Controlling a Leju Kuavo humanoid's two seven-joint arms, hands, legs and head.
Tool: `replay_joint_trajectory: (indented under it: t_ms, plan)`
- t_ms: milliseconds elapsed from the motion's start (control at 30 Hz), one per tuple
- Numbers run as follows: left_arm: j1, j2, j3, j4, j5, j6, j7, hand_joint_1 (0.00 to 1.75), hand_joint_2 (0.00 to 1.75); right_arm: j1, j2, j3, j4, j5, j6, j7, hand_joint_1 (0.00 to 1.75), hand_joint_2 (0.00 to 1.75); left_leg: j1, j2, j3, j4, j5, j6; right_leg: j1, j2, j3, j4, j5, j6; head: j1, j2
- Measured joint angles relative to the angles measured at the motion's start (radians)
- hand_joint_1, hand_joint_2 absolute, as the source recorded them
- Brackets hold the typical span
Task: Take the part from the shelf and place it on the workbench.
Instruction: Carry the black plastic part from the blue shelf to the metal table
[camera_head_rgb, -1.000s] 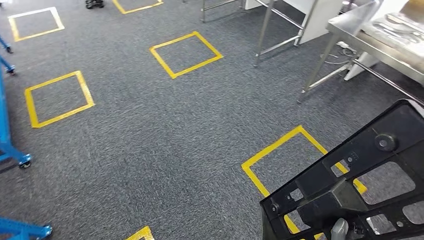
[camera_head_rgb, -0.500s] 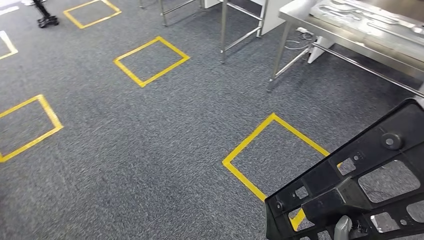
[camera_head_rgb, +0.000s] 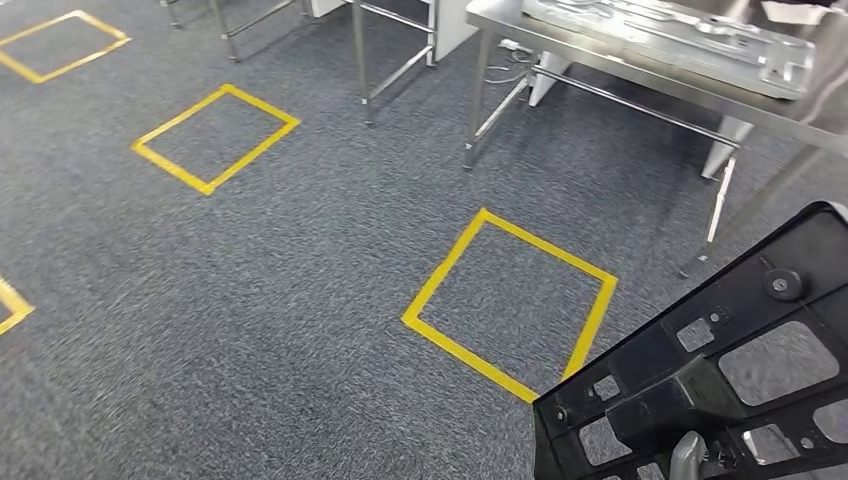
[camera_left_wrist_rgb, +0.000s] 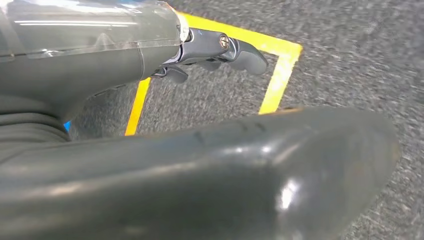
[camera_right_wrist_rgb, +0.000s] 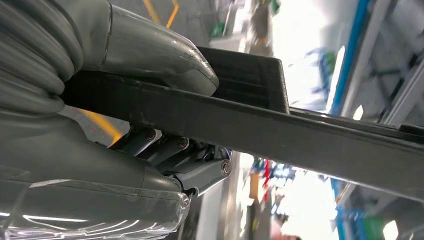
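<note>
The part (camera_head_rgb: 720, 370), a black moulded frame pierced with cut-outs and ribs, sits at about 4 o'clock in the head view, carried above the carpet. In the right wrist view the right robot hand (camera_right_wrist_rgb: 150, 120) is clamped on one of its flat bars (camera_right_wrist_rgb: 260, 125), thumb (camera_right_wrist_rgb: 165, 55) on one face and fingers (camera_right_wrist_rgb: 170, 150) curled against the other. It looks stiff and fairly light for its spread, probably hard plastic; the long overhang beyond the grip will likely lever against the fingers, so a hold on a thick rib near the middle seems safest. The smooth faces may slip if the frame swings.

The left robot hand (camera_left_wrist_rgb: 215, 50) hangs over the floor with fingers open and extended and nothing in them.

The steel tabletop (camera_head_rgb: 640, 75) stands at 1 o'clock, already carrying a grey metal pressing (camera_head_rgb: 670, 35). A yellow tape square (camera_head_rgb: 510, 300) lies on the carpet between robot and bench. The carry appears well along; placing remains.
</note>
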Motion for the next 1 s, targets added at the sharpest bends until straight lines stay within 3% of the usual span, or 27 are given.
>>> replay_joint_trajectory:
  t_ms: [67,133,233,300,333,400,433,467,500,567,600,633,733,800,867,933,1000]
  plan:
    - [-0.003,0.001,0.000,0.000,0.003,-0.002,0.002,0.00,0.00,0.004,-0.012,0.009,0.004,0.027,-0.043,0.002,1.75,1.75,0.000,0.015,0.007,0.000,-0.009,-0.006,0.002,-0.009,0.073,-0.130,0.061,-0.006,0.000,0.000]
    - [-0.008,0.001,0.000,0.000,0.008,-0.001,0.005,0.00,0.00,0.008,-0.023,0.020,0.006,0.050,-0.078,0.003,1.75,1.75,-0.003,0.024,0.013,0.000,-0.017,-0.016,0.009,-0.020,0.136,-0.240,0.085,-0.020,0.000,0.000]
    - [-0.015,0.001,0.002,0.000,0.016,0.003,0.008,0.00,0.00,0.011,-0.036,0.042,0.010,0.059,-0.108,0.006,1.75,1.75,-0.004,0.031,0.024,-0.004,-0.027,-0.032,0.016,-0.019,0.152,-0.264,0.073,-0.042,0.000,0.000]
    - [-0.015,0.002,0.006,0.000,0.024,0.007,0.008,0.00,0.00,0.013,-0.042,0.057,0.012,0.059,-0.120,0.009,1.75,1.75,-0.003,0.012,0.024,0.018,-0.037,-0.042,0.011,-0.014,0.167,-0.275,0.071,-0.054,0.000,0.000]
    - [-0.013,0.002,0.009,0.000,0.027,0.009,0.008,0.00,0.00,0.013,-0.045,0.065,0.013,0.059,-0.125,0.009,1.75,1.75,-0.002,-0.005,0.005,0.059,-0.053,-0.046,0.008,-0.012,0.177,-0.280,0.069,-0.060,-0.001,0.000]
    - [-0.007,0.002,0.018,0.000,0.034,0.014,0.009,0.00,0.00,0.013,-0.051,0.086,0.017,0.058,-0.132,0.011,1.75,1.75,0.000,-0.032,-0.076,0.196,-0.098,-0.050,0.007,-0.007,0.194,-0.282,0.056,-0.070,-0.001,0.000]
    - [-0.002,0.002,0.022,0.000,0.037,0.016,0.010,0.00,0.00,0.014,-0.053,0.096,0.019,0.059,-0.135,0.011,1.75,1.75,0.000,-0.035,-0.121,0.262,-0.111,-0.052,0.009,-0.002,0.203,-0.282,0.048,-0.072,-0.001,0.000]
    - [0.002,0.002,0.025,0.000,0.040,0.019,0.012,0.00,0.00,0.015,-0.055,0.106,0.021,0.059,-0.139,0.011,1.75,1.75,0.000,-0.036,-0.155,0.300,-0.106,-0.052,0.010,0.004,0.215,-0.282,0.038,-0.072,-0.001,0.000]
    - [0.006,0.002,0.028,0.000,0.044,0.022,0.016,0.00,0.00,0.015,-0.058,0.115,0.024,0.059,-0.142,0.011,1.75,1.75,0.000,-0.036,-0.171,0.297,-0.077,-0.051,0.011,0.010,0.229,-0.282,0.027,-0.072,-0.001,0.000]
    - [0.011,0.002,0.036,0.000,0.049,0.029,0.025,0.00,0.00,0.015,-0.065,0.129,0.028,0.059,-0.148,0.012,1.75,1.75,-0.002,-0.038,-0.152,0.187,0.024,-0.043,0.011,0.019,0.262,-0.282,0.002,-0.069,-0.001,0.000]
    - [0.012,0.002,0.041,0.001,0.051,0.033,0.029,0.00,0.00,0.013,-0.069,0.135,0.031,0.059,-0.152,0.013,1.75,1.75,-0.005,-0.041,-0.134,0.130,0.060,-0.037,0.012,0.023,0.274,-0.282,-0.010,-0.065,-0.001,0.000]
    - [0.012,0.003,0.045,0.001,0.053,0.036,0.034,0.00,0.00,0.010,-0.073,0.142,0.034,0.060,-0.156,0.015,1.75,1.75,-0.008,-0.043,-0.117,0.083,0.074,-0.030,0.012,0.026,0.280,-0.282,-0.020,-0.060,-0.001,0.000]
    - [0.005,0.003,0.054,0.002,0.059,0.046,0.047,0.00,0.00,0.001,-0.092,0.161,0.043,0.061,-0.178,0.022,1.75,1.75,-0.014,-0.046,-0.089,0.034,0.049,-0.011,0.010,0.031,0.288,-0.284,-0.019,-0.039,-0.001,0.000]
    - [0.004,0.002,0.060,0.002,0.062,0.049,0.052,0.00,0.00,-0.004,-0.108,0.171,0.049,0.063,-0.194,0.025,1.75,1.75,-0.009,-0.045,-0.059,0.008,0.042,0.000,0.009,0.023,0.274,-0.240,-0.001,-0.026,-0.001,0.000]
    - [0.005,0.000,0.066,0.002,0.063,0.049,0.051,0.00,0.00,-0.014,-0.125,0.178,0.054,0.066,-0.208,0.028,1.75,1.75,-0.005,-0.045,-0.025,-0.015,0.033,0.008,0.004,0.012,0.208,-0.138,-0.005,-0.017,-0.001,0.000]
    - [0.002,-0.012,0.070,0.002,0.069,0.047,0.044,0.00,0.00,-0.035,-0.142,0.189,0.064,0.069,-0.217,0.040,1.75,1.75,-0.004,-0.044,0.004,-0.025,0.015,0.010,0.000,0.008,0.116,-0.040,-0.054,-0.009,-0.001,0.000]
    - [-0.005,-0.033,0.073,0.002,0.074,0.048,0.037,0.00,0.00,-0.070,-0.161,0.211,0.083,0.078,-0.236,0.059,1.75,1.75,-0.002,-0.045,0.038,-0.028,-0.009,0.005,-0.006,0.006,0.055,-0.021,-0.089,-0.001,-0.001,0.000]
